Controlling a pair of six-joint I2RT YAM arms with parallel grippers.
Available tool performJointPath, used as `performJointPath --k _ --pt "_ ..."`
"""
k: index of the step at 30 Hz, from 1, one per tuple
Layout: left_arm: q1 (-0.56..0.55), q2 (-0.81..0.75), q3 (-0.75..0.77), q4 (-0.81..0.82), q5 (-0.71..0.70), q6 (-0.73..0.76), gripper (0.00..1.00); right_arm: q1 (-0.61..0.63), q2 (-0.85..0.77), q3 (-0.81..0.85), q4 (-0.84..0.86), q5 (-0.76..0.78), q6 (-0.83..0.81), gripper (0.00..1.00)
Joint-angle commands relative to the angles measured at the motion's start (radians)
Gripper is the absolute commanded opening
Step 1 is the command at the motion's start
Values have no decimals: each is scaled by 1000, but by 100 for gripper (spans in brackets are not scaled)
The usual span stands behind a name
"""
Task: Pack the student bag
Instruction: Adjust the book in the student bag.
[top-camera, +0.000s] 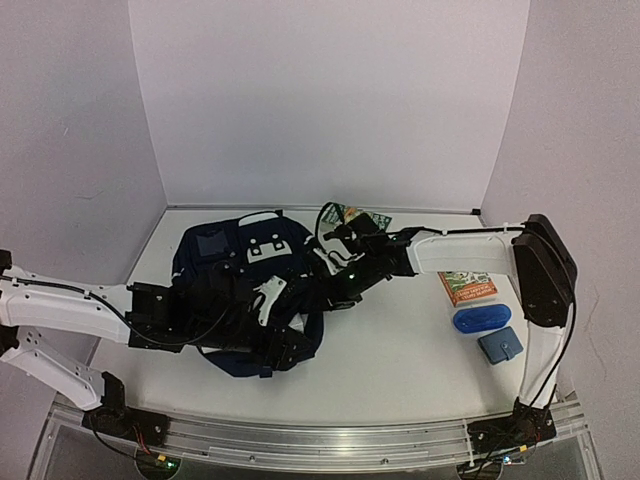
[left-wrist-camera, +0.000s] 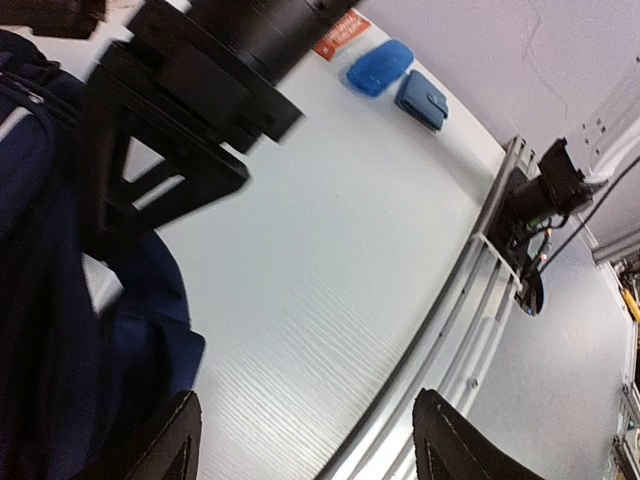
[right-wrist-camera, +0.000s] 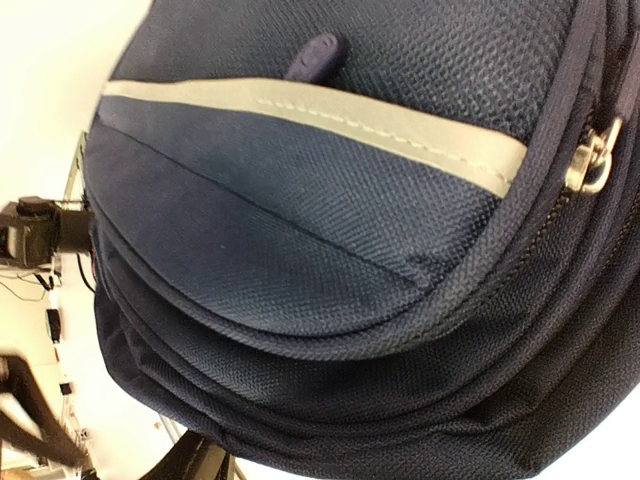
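The student bag, navy with white stripes and a white dotted patch, lies at the table's middle left. It fills the right wrist view, where a metal zipper pull shows. My right gripper is at the bag's right edge. Its jaws are buried under the bag's rim, with fabric held between them. My left gripper is at the bag's near right corner. It is wide open and empty over bare table, with the bag to its left.
An orange booklet, a blue pouch and a small grey-blue wallet lie at the right. A green book lies behind the bag. The pouch and wallet also show in the left wrist view, near the metal rail.
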Motion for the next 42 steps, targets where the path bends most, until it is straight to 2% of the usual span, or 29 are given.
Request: performJointPath --k 1,4,10,18,28,36,39,42 --pt "-33 29 79 -110 47 8 73 0 38 82 63 35 16 50" --pt "-12 69 111 -195 -31 -38 73 -1 50 104 63 54 16 50" --pt "62 142 198 -354 -82 -105 74 -1 64 121 61 64 28 51" --pt "123 201 237 -458 -110 -116 76 -1 76 131 63 60 44 51" --pt "142 300 255 -455 -151 -18 77 0 86 136 63 41 53 51" --pt "143 376 264 -355 -133 83 78 0 113 132 64 3 70 51" --pt "142 364 255 -302 -104 104 78 -1 121 130 64 -4 75 51" --pt "143 336 251 -297 -134 143 79 -1 126 129 64 -8 77 51"
